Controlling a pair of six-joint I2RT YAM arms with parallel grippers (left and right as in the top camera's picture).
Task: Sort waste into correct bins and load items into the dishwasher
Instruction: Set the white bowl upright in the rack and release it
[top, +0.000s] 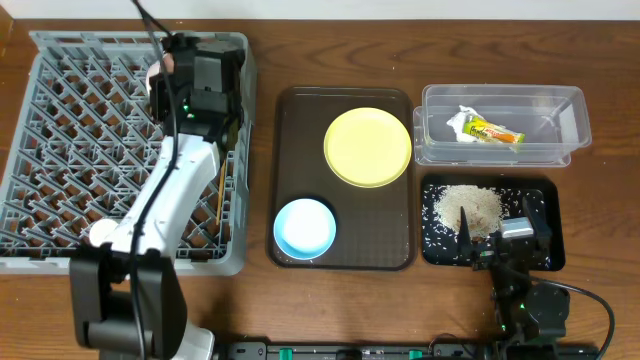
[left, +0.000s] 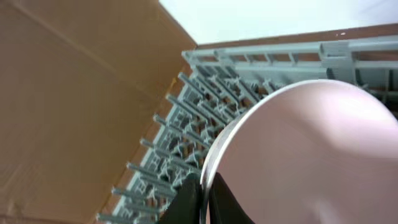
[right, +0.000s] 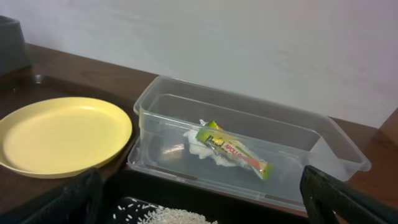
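The snack wrapper (right: 233, 151) carries printed lettering, but it is too blurred to read

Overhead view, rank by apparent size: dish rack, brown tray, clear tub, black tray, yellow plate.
1. dish rack
2. brown tray
3. clear tub and black tray: footprints look about alike, so not ranked against each other
4. yellow plate
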